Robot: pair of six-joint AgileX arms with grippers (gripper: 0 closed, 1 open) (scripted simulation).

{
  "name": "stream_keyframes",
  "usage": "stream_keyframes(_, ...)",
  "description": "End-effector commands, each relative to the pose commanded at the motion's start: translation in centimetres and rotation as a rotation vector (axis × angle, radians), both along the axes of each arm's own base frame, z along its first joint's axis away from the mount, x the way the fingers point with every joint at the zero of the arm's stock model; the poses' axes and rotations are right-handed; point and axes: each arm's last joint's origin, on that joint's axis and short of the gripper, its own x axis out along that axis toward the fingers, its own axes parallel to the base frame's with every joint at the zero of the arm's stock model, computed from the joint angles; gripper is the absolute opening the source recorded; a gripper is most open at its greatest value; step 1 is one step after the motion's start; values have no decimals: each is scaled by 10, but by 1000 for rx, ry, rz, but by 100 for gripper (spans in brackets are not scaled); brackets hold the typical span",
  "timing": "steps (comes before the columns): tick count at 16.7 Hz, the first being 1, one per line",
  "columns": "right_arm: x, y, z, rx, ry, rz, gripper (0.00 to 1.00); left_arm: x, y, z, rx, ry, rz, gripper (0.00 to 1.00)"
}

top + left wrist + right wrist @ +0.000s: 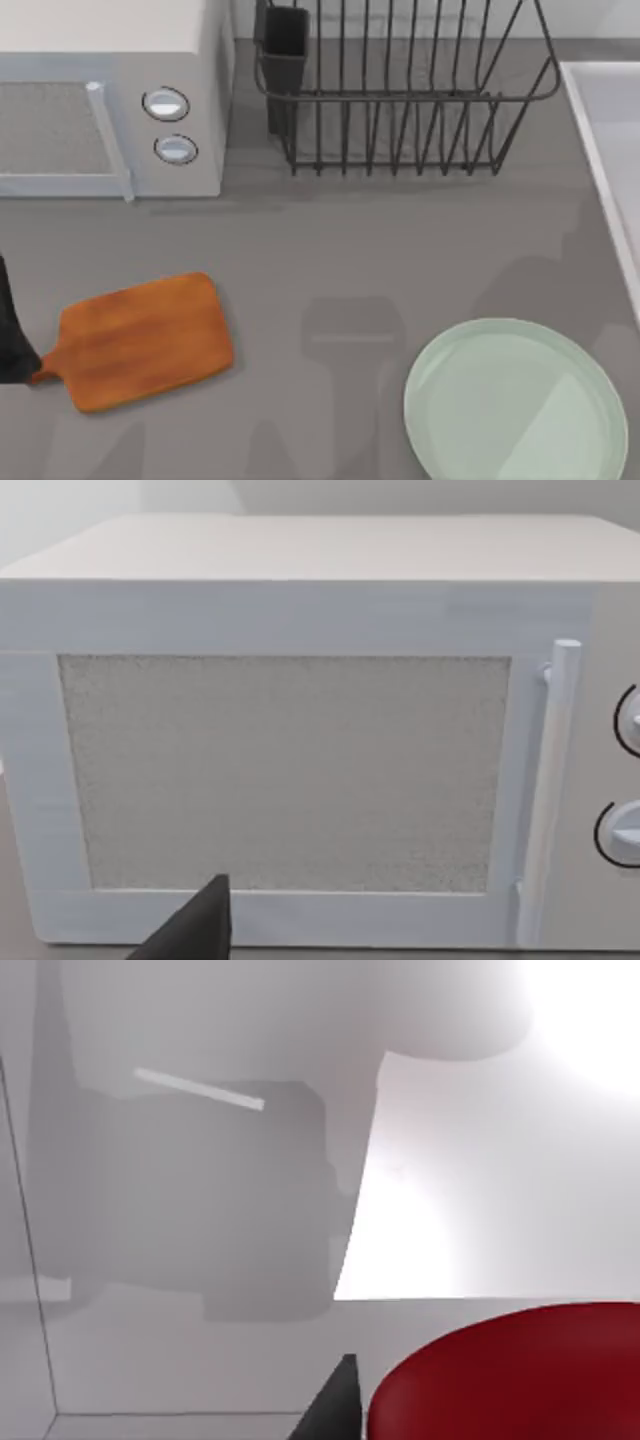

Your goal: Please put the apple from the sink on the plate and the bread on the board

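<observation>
I see a grey countertop [330, 250] under the top camera, with a white microwave [110, 95] and a black wire dish rack [400, 90] at the back. My right wrist camera looks into the light grey-white sink basin [200, 1210]; the glossy red apple [510, 1375] sits close beside a dark fingertip [335, 1405], contact undetermined. My left arm [12, 335] is parked at the left edge, just beside the orange-brown wooden cutting board [140, 340], facing the microwave. The large round pale mint-green plate [515, 400] lies bare at front right.

white microwave [110, 95] at table's back left, dark wire dish rack [400, 90] beside it
</observation>
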Motion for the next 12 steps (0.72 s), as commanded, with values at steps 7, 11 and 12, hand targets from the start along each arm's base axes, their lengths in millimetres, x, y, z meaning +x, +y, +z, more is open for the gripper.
stream_keyframes(7, 3, 64, 45, -7, -79, 3, 0, 0, 0, 0, 0, 0, 0, 100)
stream_keyframes(11, -17, 132, 66, 13, -71, 5, 0, 0, 0, 0, 0, 0, 0, 100)
stream_keyframes(12, -25, 149, 70, 17, -64, 5, 0, 0, 0, 0, 0, 0, 0, 100)
